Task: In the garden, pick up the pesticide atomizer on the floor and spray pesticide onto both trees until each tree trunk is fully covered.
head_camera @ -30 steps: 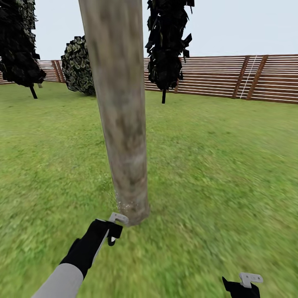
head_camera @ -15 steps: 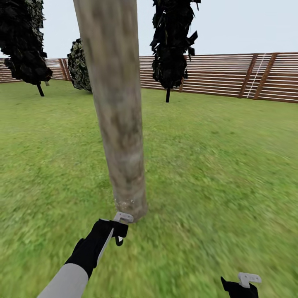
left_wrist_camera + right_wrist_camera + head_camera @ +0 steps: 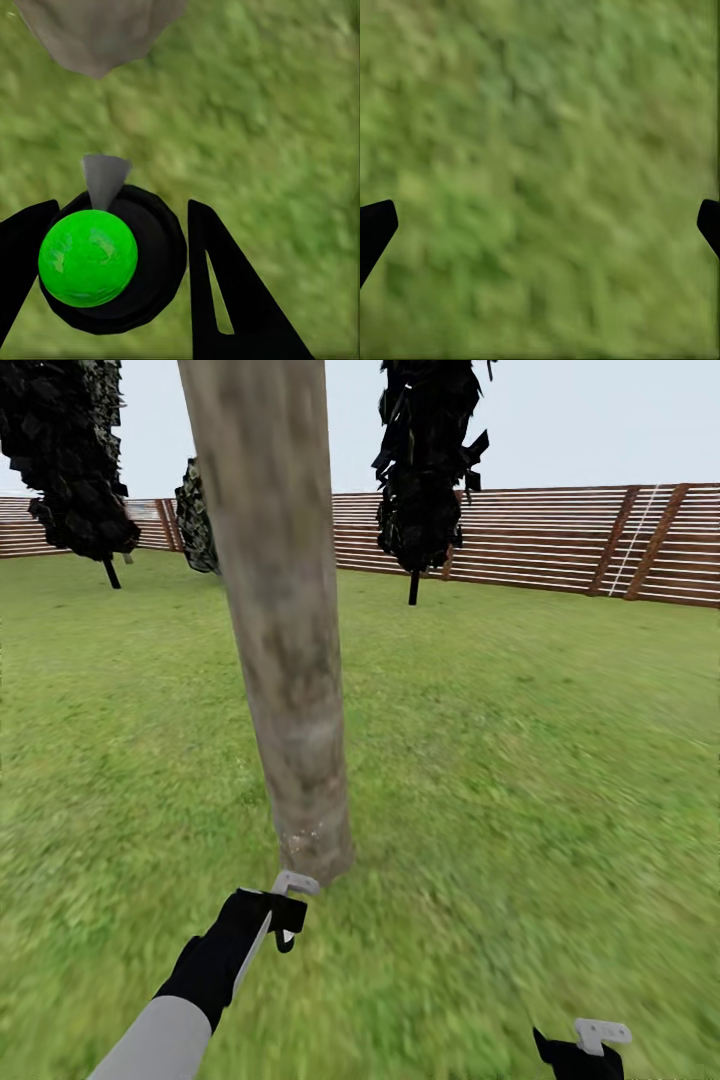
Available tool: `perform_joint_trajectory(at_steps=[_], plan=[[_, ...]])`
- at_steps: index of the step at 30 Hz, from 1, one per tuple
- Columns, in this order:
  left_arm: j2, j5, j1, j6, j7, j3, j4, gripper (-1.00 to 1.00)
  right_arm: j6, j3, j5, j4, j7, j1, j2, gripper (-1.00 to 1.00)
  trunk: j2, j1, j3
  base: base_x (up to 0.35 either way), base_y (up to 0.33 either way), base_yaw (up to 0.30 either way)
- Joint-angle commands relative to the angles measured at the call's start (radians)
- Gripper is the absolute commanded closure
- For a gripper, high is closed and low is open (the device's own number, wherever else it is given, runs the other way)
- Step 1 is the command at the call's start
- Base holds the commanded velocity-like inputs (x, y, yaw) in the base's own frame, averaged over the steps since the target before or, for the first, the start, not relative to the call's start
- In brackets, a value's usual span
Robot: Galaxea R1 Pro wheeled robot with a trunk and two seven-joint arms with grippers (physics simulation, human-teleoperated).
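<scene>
The small black pesticide atomizer, round-bodied with a glossy green ball on top and a pale grey nozzle, sits clamped between the left gripper's black fingers, its nozzle close to the foot of the thick, mottled grey-brown tree trunk. The right gripper hangs with fingers spread wide over blurry green grass.

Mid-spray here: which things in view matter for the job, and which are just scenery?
Job:
- pesticide atomizer, clamped in the left tool
- tree trunk right ahead

Scenery:
- grass floor
- slatted fence
- dark thin-stemmed trees
- right tool, open, idle
</scene>
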Motion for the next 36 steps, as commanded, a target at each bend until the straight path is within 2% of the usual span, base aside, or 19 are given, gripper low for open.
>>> perform_joint_trajectory(at_steps=[1,3,4,6,8,10,11,12,14,15,18,21,22,25,30,31,32,35,36], plan=[[0.000,-0.001,-0.001,0.002,0.001,-0.002,-0.008,1.00,0.000,0.000,0.000,0.000,0.000,0.000,0.000,-1.00,0.000,0.000,0.000,-0.082,-0.001,0.000],[-0.004,-0.001,-0.009,0.007,0.027,-0.004,-0.013,1.00,0.000,0.000,0.000,0.000,-0.001,0.000,0.000,-1.00,0.000,0.000,0.000,-0.032,-0.001,0.000],[-0.006,0.001,-0.017,0.012,0.073,-0.005,-0.015,1.00,0.000,0.000,0.000,0.000,-0.001,0.000,0.000,-1.00,0.000,0.000,0.000,-0.009,0.000,0.000],[-0.008,0.005,-0.043,0.021,0.122,-0.005,-0.019,1.00,0.000,0.000,0.000,0.000,0.000,0.000,0.000,-1.00,0.000,0.000,0.000,-0.004,0.000,0.000],[-0.011,0.008,-0.073,0.040,0.133,-0.004,-0.021,1.00,0.000,0.000,0.000,0.000,0.000,0.000,0.000,-1.00,0.000,0.000,0.000,-0.001,0.000,0.000],[-0.015,0.035,-0.104,0.071,0.137,-0.004,-0.022,1.00,0.000,0.000,0.000,0.000,0.000,0.000,0.000,-1.00,0.000,0.000,0.000,0.000,0.000,0.000],[-0.014,0.082,-0.131,0.107,0.139,-0.005,-0.023,1.00,0.000,0.000,0.000,0.000,0.000,0.000,0.000,-1.00,0.000,0.000,0.000,0.000,0.000,0.000],[-0.012,0.103,-0.139,0.132,0.140,-0.006,-0.024,1.00,0.000,0.000,0.000,0.000,0.000,0.000,0.000,-1.00,0.000,0.000,0.000,0.000,0.000,0.000],[-0.007,0.117,-0.145,0.157,0.141,-0.006,-0.044,1.00,0.000,0.000,0.000,0.000,0.000,0.000,0.000,-1.00,0.000,0.000,0.000,0.000,0.000,0.000],[-0.004,0.118,-0.146,0.162,0.141,-0.006,-0.058,1.00,0.000,0.000,0.001,0.000,0.000,0.000,0.000,-1.00,0.000,0.000,0.000,0.000,0.000,0.000],[0.026,0.125,-0.147,0.209,0.140,0.004,-0.102,1.00,0.000,0.000,0.001,0.000,0.000,0.000,0.000,-1.00,0.000,0.000,0.000,0.000,0.000,0.000],[0.047,0.128,-0.147,0.256,0.134,0.071,-0.133,1.00,0.000,0.000,0.001,0.000,0.000,0.000,0.000,-1.00,0.000,0.000,0.000,0.000,0.000,0.000],[0.047,0.129,-0.147,0.259,0.134,0.077,-0.135,1.00,0.000,0.000,0.001,0.000,0.000,0.000,0.000,-1.00,0.000,0.000,0.000,0.000,0.000,0.000],[0.037,0.129,-0.147,0.273,0.133,0.077,-0.138,1.00,0.000,0.000,0.002,0.000,-0.001,0.000,0.000,-1.00,0.000,0.000,0.000,0.000,0.000,0.000],[-0.026,0.131,-0.160,0.307,0.131,0.073,-0.146,1.00,0.000,0.000,0.002,0.000,0.000,0.000,0.000,-1.00,0.000,0.000,0.000,0.000,0.000,0.000],[-0.035,0.131,-0.166,0.309,0.131,0.057,-0.147,1.00,0.000,0.000,0.002,0.000,0.000,0.000,0.000,-1.00,0.000,0.000,0.000,0.000,0.000,0.000],[-0.035,0.131,-0.176,0.318,0.131,0.041,-0.147,1.00,0.000,0.000,0.002,0.000,-0.001,0.000,0.000,-1.00,0.000,0.000,0.000,0.000,0.000,0.000],[-0.024,0.130,-0.192,0.328,0.131,0.034,-0.147,1.00,0.000,0.000,0.002,0.000,0.000,0.000,0.000,-1.00,0.000,0.000,0.000,0.000,0.000,0.000],[-0.001,0.128,-0.197,0.331,0.131,0.039,-0.147,1.00,0.000,0.000,0.002,0.000,-0.001,0.000,0.000,-1.00,0.000,0.000,0.000,0.000,0.000,0.000]])
